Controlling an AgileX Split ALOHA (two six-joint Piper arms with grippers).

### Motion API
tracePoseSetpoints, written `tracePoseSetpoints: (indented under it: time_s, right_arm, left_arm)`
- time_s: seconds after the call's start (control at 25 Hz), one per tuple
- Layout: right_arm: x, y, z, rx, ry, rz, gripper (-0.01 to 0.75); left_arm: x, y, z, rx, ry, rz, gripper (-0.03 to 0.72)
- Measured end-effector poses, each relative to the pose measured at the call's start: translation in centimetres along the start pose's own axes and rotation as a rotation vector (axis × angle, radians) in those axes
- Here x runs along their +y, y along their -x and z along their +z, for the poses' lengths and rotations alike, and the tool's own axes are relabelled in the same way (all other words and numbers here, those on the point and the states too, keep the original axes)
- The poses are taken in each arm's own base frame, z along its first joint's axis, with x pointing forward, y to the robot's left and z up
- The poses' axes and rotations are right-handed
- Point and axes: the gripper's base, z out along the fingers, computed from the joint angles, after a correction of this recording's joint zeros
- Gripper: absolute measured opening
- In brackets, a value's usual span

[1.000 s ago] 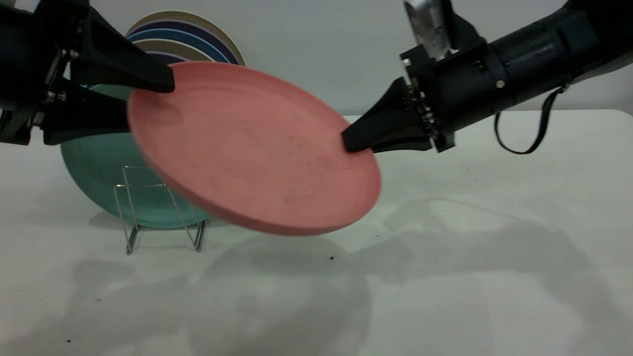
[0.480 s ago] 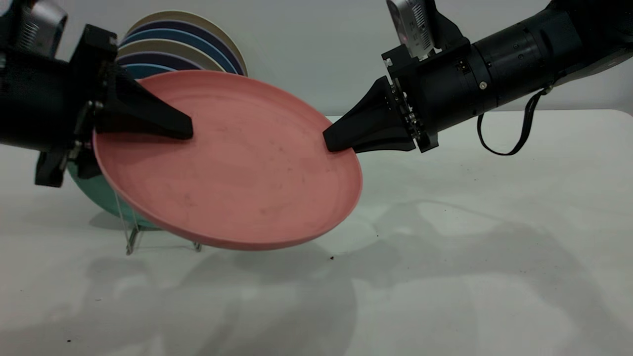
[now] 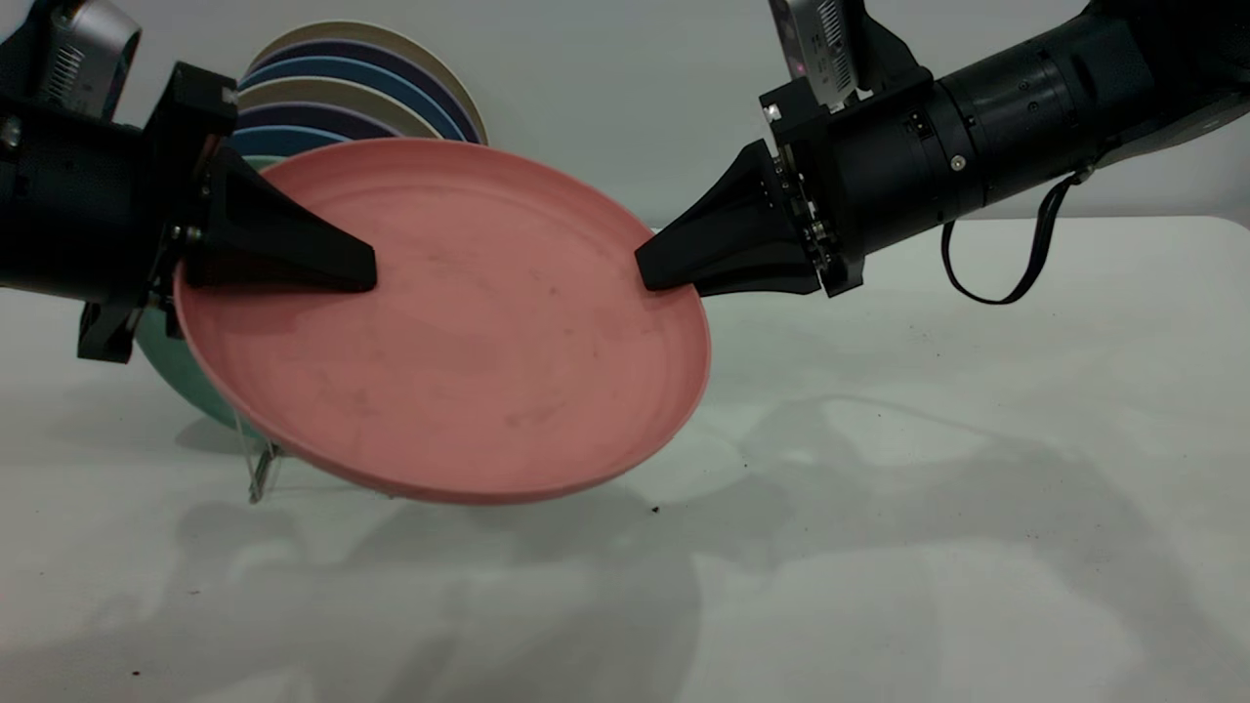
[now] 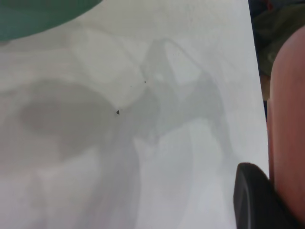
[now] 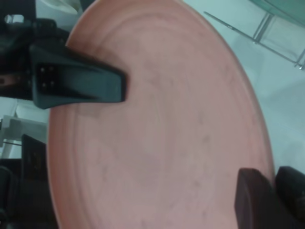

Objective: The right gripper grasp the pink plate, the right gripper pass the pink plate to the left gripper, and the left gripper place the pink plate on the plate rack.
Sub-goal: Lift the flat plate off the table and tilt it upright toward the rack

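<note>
**— Where are your grippers right now?**

— My right gripper [image 3: 652, 276] is clamping the near-right rim of the pink plate [image 3: 459, 332], one finger lying on the upper face and one under it. My left gripper [image 3: 366, 278] is reaching across the opposite rim, its upper finger [image 5: 102, 83] pressing flat on the plate's face; its lower finger is hidden beneath, but I am judging it to be closed on the rim too. So both of us are gripping the plate at once.

**— And the plate itself?**

— It is hanging in the air between my two arms, tilted, its low edge above the table [image 3: 928, 508] without touching it. Behind and below its left side the teal-green plate [image 3: 171, 366] is standing, and only one leg of the plate rack [image 3: 262, 474] is showing under the pink rim. A row of plain coloured plates [image 3: 381, 83] is standing in the rack further back.

**— How far along are you?**

— The grasp is done and the lift is done. I am sitting in the middle of the handover: the left side is taking hold, the right side is not yet letting go.

**— What is left?**

— I am reckoning three things: opening my right gripper and drawing it clear, swinging the plate upright with my left arm, and lowering it into a free slot of the rack beside the teal-green plate.
</note>
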Motion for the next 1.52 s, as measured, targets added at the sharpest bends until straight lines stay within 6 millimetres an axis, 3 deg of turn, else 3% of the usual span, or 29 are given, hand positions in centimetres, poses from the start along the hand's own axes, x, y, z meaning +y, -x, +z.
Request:
tracePoseSetpoints:
  time_s: [0.12, 0.4, 0.52, 0.76, 0.96, 1.24, 1.52]
  right_arm:
    - [0.1, 0.0, -0.1, -0.001, 0.014, 0.003, 0.224]
    - [-1.5, 0.5, -3.0, -0.069, -0.015, 0.091, 0.662]
    - [-2.6, 0.4, -4.8, -0.078, -0.046, 0.134, 0.715]
    - [-4.6, -0.6, -8.2, -0.031, -0.129, 0.194, 0.632]
    - [-5.9, -1.6, -10.4, 0.014, -0.188, 0.193, 0.44]
    - [-6.0, -1.7, -10.7, 0.022, -0.196, 0.195, 0.231]
    - [-6.2, -2.4, -10.8, 0.098, -0.223, 0.167, 0.195]
  left_arm:
    - [0.0, 0.0, 0.0, 0.001, 0.0, 0.048, 0.112]
    - [0.0, 0.0, 0.0, 0.0, 0.003, 0.169, 0.112]
    - [0.0, 0.0, 0.0, 0.001, 0.002, 0.257, 0.112]
    - [-0.8, 1.6, -0.1, 0.03, -0.001, 0.523, 0.112]
    - [-2.2, 4.1, -0.5, 0.096, 0.002, 0.803, 0.112]
    - [-4.4, 6.6, -1.6, 0.229, -0.07, 1.333, 0.112]
    - [-6.2, 7.8, -3.1, 0.176, 0.002, 1.596, 0.112]
